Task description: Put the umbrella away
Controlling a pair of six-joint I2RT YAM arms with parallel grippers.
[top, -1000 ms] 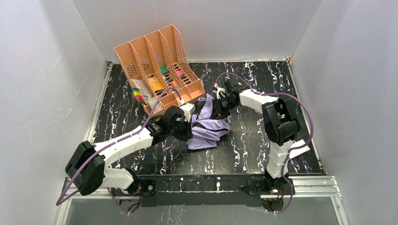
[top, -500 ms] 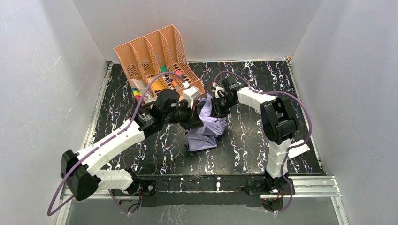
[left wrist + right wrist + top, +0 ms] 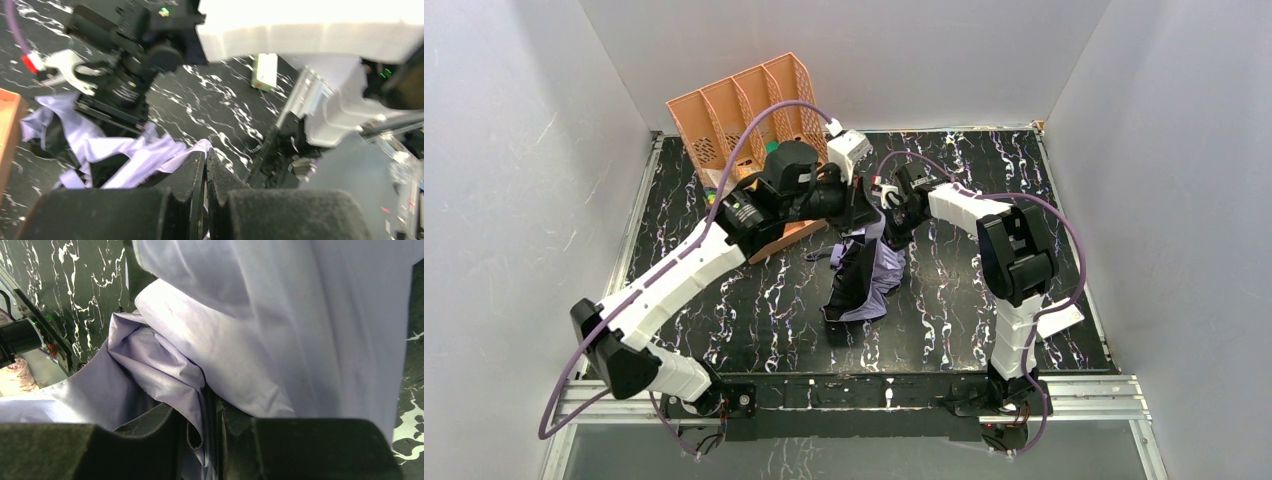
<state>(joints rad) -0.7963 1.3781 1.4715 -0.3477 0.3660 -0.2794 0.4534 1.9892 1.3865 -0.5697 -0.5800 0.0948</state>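
Clamped tight together, the jaws of the left gripper (image 3: 206, 152) have a strip of the pale lavender fabric umbrella (image 3: 125, 150) running right up to their tips, and the overhead view shows the cloth hanging from that point; the right gripper (image 3: 196, 407) has its jaws a little apart with a fold of the same cloth between them, and whether they nip it I cannot tell.

At the near edge stand both bases; from there the white left arm (image 3: 674, 280) reaches up and across, and the white right arm (image 3: 1014, 250) bends back towards the middle.

On the black white-veined marble-patterned table (image 3: 964, 300), near its centre, the umbrella (image 3: 869, 275) droops as a crumpled, half-folded bundle; its dark inner side shows; its lower end is down at the table top, its upper end raised between the two grippers.

Just behind it the left gripper (image 3: 856, 200) and right gripper (image 3: 894, 225) sit close together, left of the pair and right of it.

Farthest back, at the left rear, the peach plastic slotted file organiser (image 3: 724, 110) leans, with the left wrist over its front right corner; a purple cable (image 3: 754, 130) arches above it.
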